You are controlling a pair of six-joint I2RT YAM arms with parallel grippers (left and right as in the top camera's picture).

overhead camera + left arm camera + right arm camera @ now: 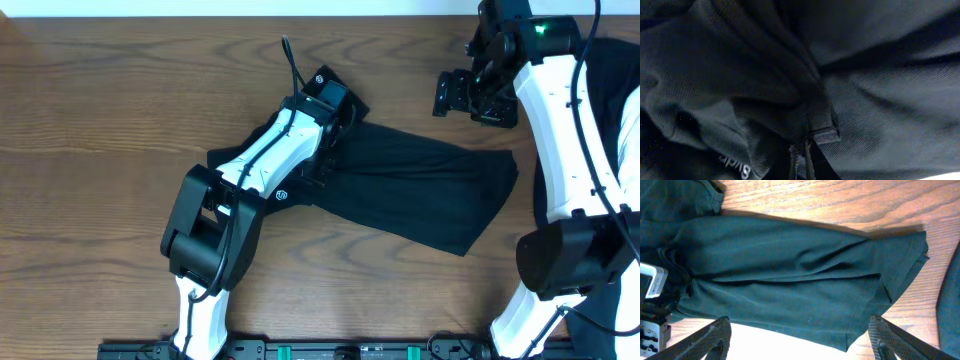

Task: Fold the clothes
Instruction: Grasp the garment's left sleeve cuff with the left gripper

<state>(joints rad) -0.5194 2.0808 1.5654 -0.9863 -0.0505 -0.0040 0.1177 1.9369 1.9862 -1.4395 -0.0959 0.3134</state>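
The clothes (420,190), a black garment, lie spread across the wooden table (120,120). My left arm rests over the garment's left part. The left gripper (338,108) is at its middle. In the left wrist view black fabric fills the frame, with white lettering (737,168) at the bottom. There the left gripper (800,146) is shut on a fold beside a hem (825,134). My right gripper (442,97) hovers past the garment's far right side. It stands open (800,342) with nothing between its fingers, above the clothes (790,280).
Another dark cloth (951,305) lies at the table's right side, partly behind the right arm (570,120). The table's far edge (250,12) runs along the top of the overhead view. Bare wood lies to the left of and in front of the garment.
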